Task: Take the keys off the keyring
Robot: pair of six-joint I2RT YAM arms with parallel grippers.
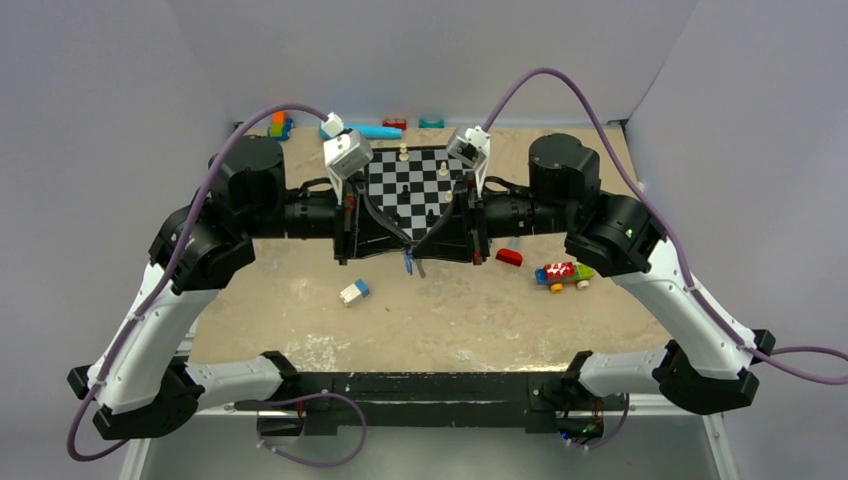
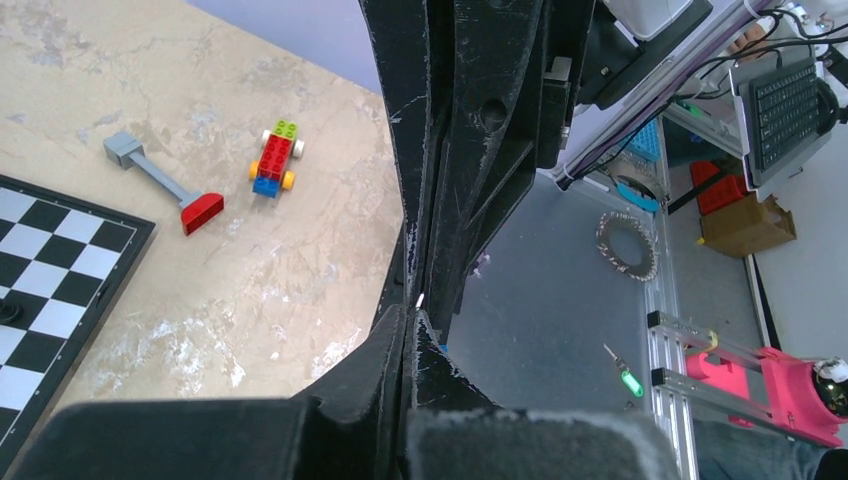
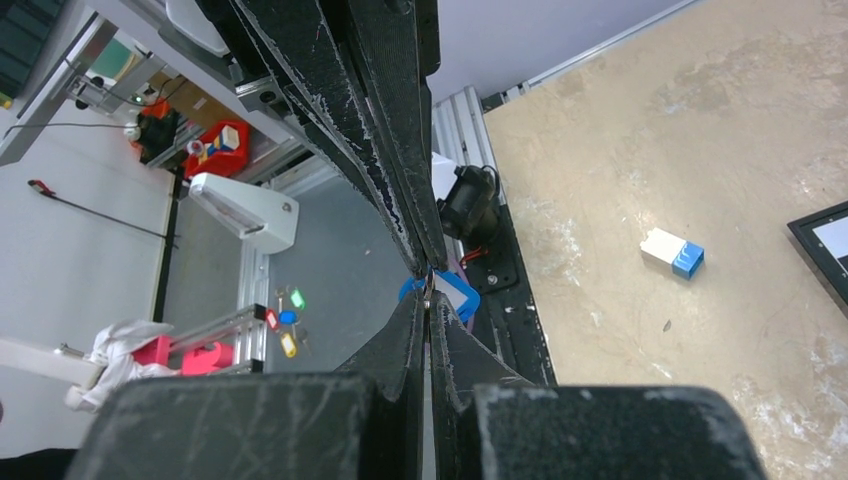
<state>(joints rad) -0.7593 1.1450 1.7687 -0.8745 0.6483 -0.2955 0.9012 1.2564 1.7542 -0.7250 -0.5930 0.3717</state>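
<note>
1. The beige, mottled stone-look table (image 1: 460,320) carries everything else.
2. A black-and-white chessboard (image 1: 415,185) lies at the far middle of the table, behind the point where the two arms meet.
3. The left gripper (image 2: 408,325), black with scuffed fingers, reaches in from the left. Its fingers are pressed together to a thin seam.
4. The right gripper (image 3: 428,305) comes in from the opposite side, its fingers likewise closed tight. Its tips touch the left gripper's tips above the near edge of the chessboard.
5. A toy car of red, green, yellow and blue bricks (image 1: 563,273) sits to the right, well apart from the grippers.
6. A blue-and-white block (image 1: 354,291) lies on the table to the left and nearer than the grippers.
7. The blue key tag with a white label hangs just below the meeting fingertips, clear of the table.
8. A tiny metal glint, the keyring (image 3: 427,297), shows right at the joined tips. Which gripper actually pinches it cannot be told.
</note>
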